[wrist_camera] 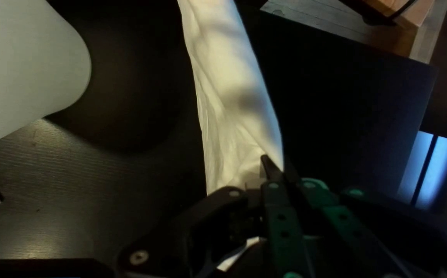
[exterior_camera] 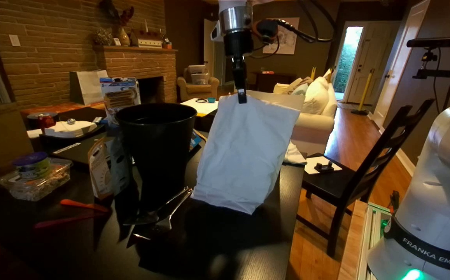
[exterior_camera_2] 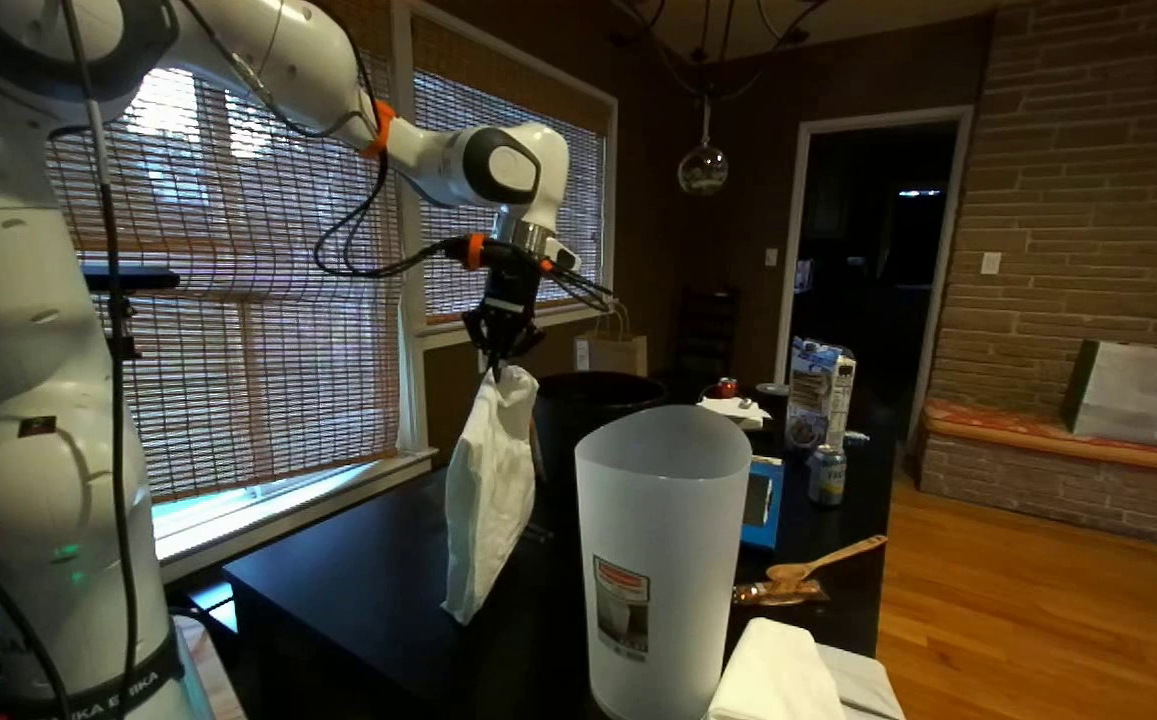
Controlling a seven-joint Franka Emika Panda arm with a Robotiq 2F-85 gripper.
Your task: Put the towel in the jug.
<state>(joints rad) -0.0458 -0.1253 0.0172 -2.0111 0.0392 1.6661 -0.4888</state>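
The white towel hangs down from my gripper, which is shut on its top edge. In an exterior view, the towel hangs between the robot's base and two tall open containers, below my gripper. The translucent white container and the black container stand upright; I cannot tell which is the jug. The black one also shows in an exterior view. In the wrist view, the towel runs up from my fingertips, and the pale container is apart from it at upper left.
The dark table carries metal utensils, an orange utensil, a clear food box, a can, a wooden spoon and a folded white cloth. A chair stands beside the table.
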